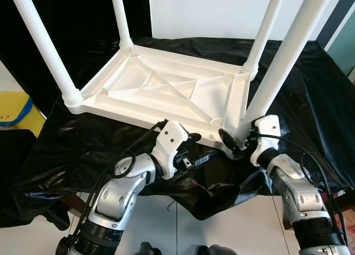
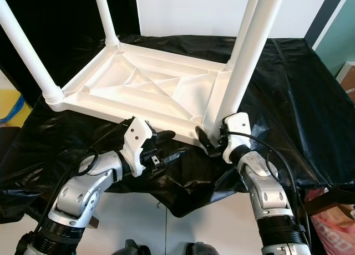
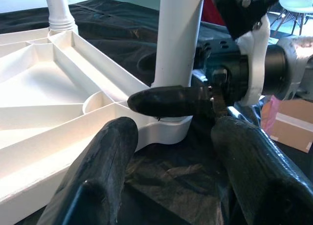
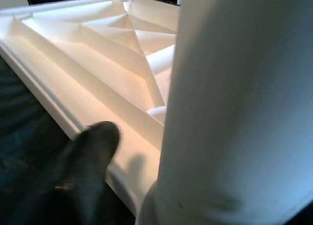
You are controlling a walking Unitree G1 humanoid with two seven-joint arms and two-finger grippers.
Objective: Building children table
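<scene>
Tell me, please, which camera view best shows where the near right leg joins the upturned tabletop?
The left wrist view: the near right leg meets its corner socket of the tabletop in sharp focus, with the right end effector at its base. Both eye views show that joint smaller, partly behind the end effector; the right wrist view blurs it.

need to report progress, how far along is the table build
Looks nearly done: the white tabletop lies upside down on the black sheet with all four legs standing in its corners. In hand: the right gripper has its fingers around the base of the near right leg, apparently seating it. The left gripper waits open beside the table's near edge. Left: finish that leg, then flip the table upright.
</scene>
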